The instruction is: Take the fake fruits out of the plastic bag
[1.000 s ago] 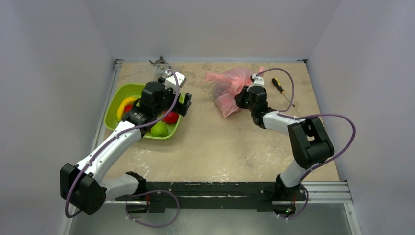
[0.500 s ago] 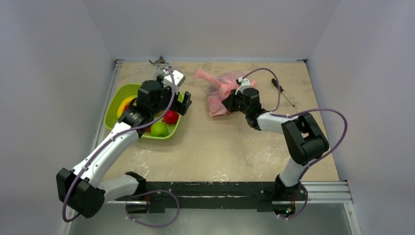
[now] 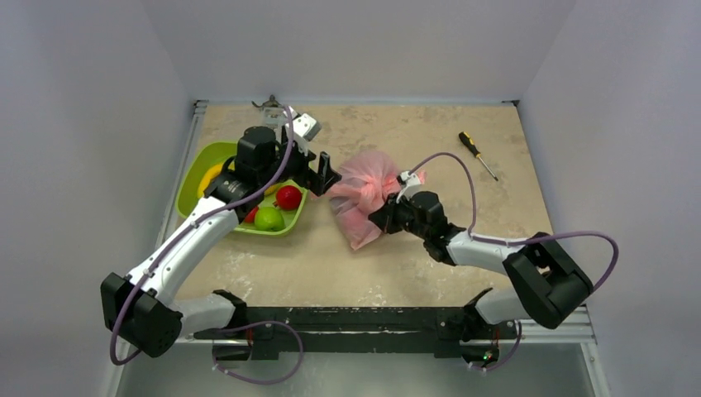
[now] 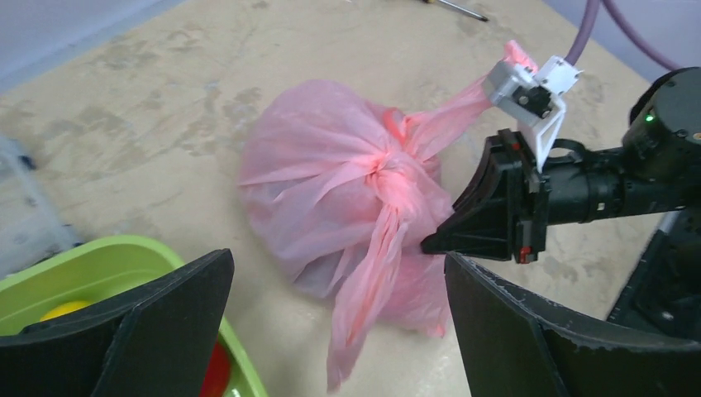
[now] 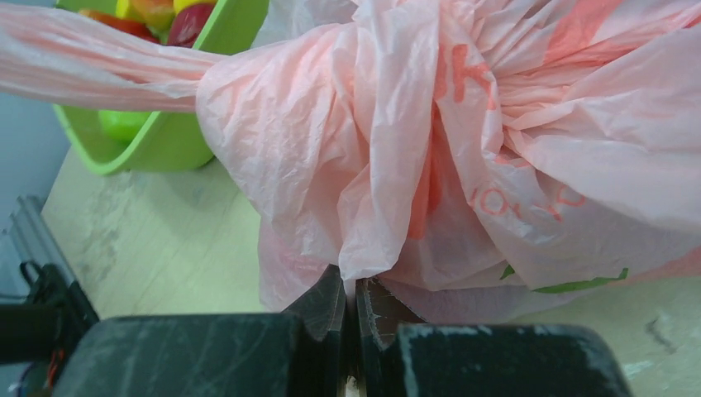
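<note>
On the table, right end effector pinches a plastic bag fold; left end effector gapes wide, empty.

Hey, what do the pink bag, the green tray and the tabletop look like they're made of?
The pink bag looks like thin plastic film, translucent and glossy: it crinkles into fine creases and bunches at a knot. The green tray is likely moulded rigid plastic, smooth with a soft sheen and rounded rim. The tabletop is matte, mottled beige, perhaps stone-look laminate; hard to tell.
</note>
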